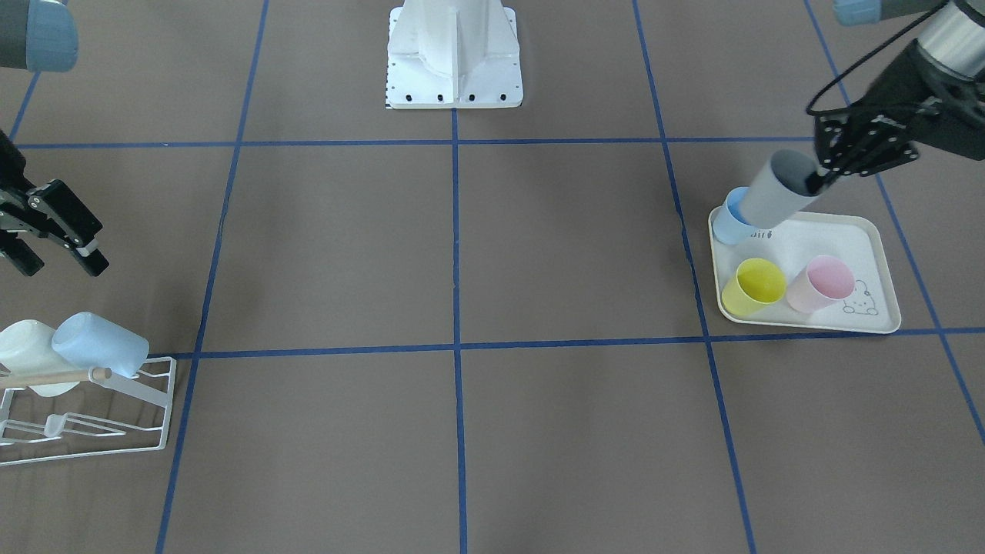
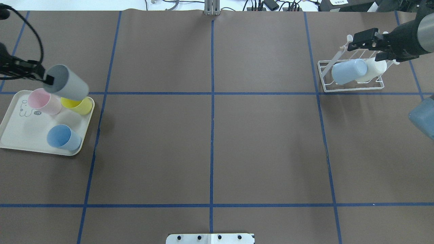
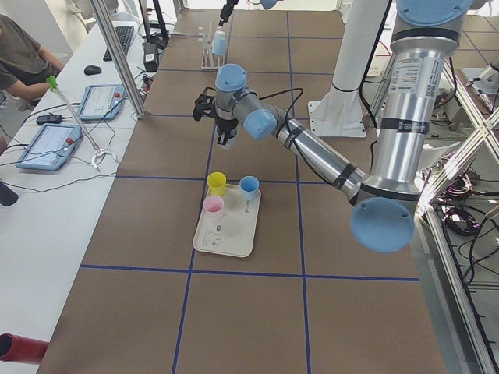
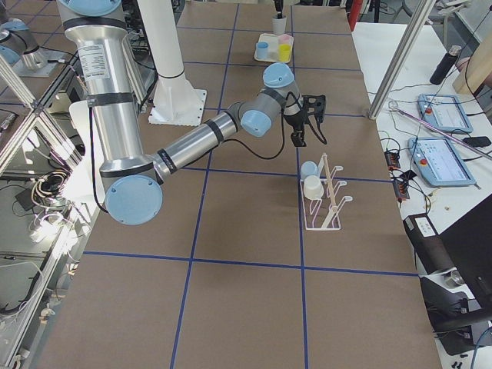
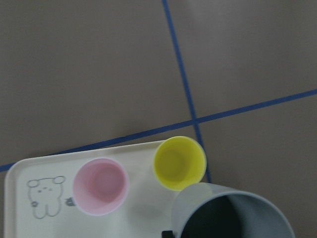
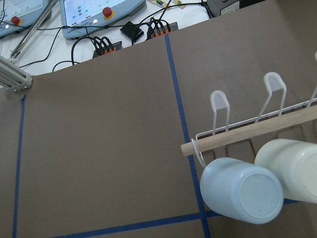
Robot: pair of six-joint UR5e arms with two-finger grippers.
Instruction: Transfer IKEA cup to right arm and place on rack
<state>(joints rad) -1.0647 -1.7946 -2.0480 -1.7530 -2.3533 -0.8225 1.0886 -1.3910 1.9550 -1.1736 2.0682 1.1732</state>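
Note:
The IKEA cup (image 1: 777, 196) is grey and hangs tilted above the cream tray (image 1: 877, 254), lifted clear of it. My left gripper (image 1: 819, 181) is shut on its rim, with one finger inside the cup (image 2: 66, 83). The left wrist view shows the cup's dark opening (image 5: 233, 218) at the bottom edge. The white wire rack (image 1: 115, 431) with its wooden rod (image 6: 247, 136) stands at the far side of the table, holding a light blue cup (image 1: 100, 342) and a white cup (image 1: 27, 350). My right gripper (image 1: 58, 261) hovers open just beside the rack (image 2: 352, 88), holding nothing.
On the tray (image 2: 13, 135) stand a yellow cup (image 2: 79, 105), a pink cup (image 2: 42, 101) and a blue cup (image 2: 62, 137), right under the lifted cup. Blue tape lines cross the brown table. The robot's white base (image 1: 454, 54) sits at mid-table edge.

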